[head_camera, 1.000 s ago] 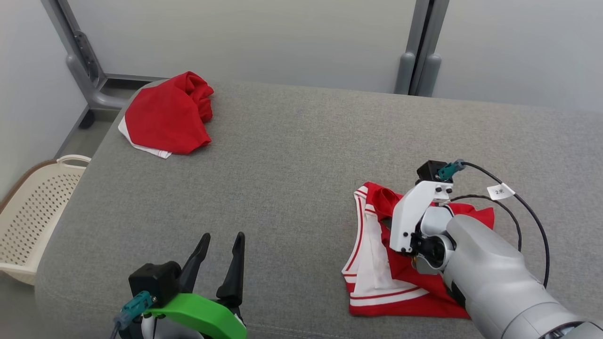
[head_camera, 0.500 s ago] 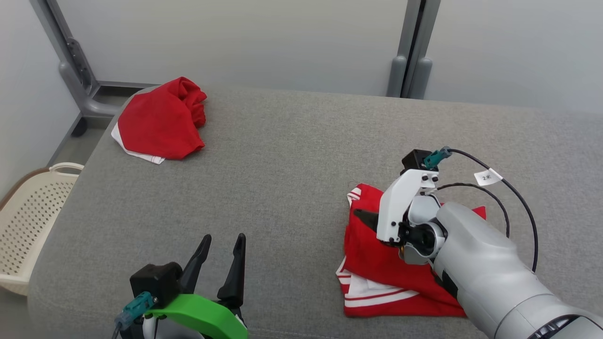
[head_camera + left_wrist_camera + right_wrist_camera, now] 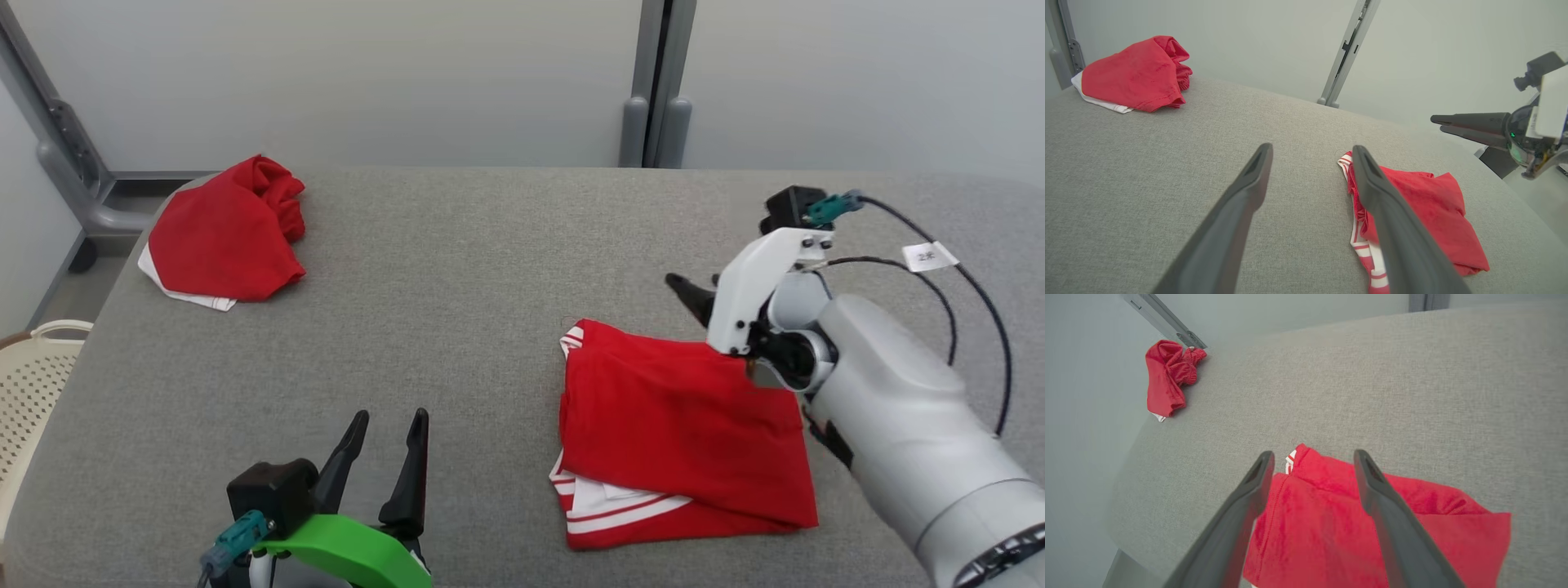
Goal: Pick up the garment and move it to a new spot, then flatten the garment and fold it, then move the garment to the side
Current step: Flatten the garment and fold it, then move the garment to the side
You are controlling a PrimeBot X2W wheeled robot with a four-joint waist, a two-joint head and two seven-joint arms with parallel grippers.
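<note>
The garment (image 3: pixel 678 425) is red with white stripes and lies folded in a rough square on the grey padded table (image 3: pixel 490 269), right of centre. My right gripper (image 3: pixel 690 286) hovers open just above and behind its far edge, touching no cloth. In the right wrist view the open gripper (image 3: pixel 1313 454) points down over the garment (image 3: pixel 1331 522). My left gripper (image 3: pixel 390 416) is open and empty near the table's front edge, left of the garment. In the left wrist view the garment lies partly behind that gripper's right finger, with the right gripper (image 3: pixel 1435 124) hanging above it.
A second red garment (image 3: pixel 224 233) lies crumpled at the table's back left corner. A cream perforated basket (image 3: pixel 33 384) stands on the floor off the left edge. Grey wall panels and a post (image 3: pixel 653 82) rise behind the table.
My right gripper opened, let go of the garment's flap and lifted back to the far right. The flap now lies flat over the striped layer. The head camera also shifted.
</note>
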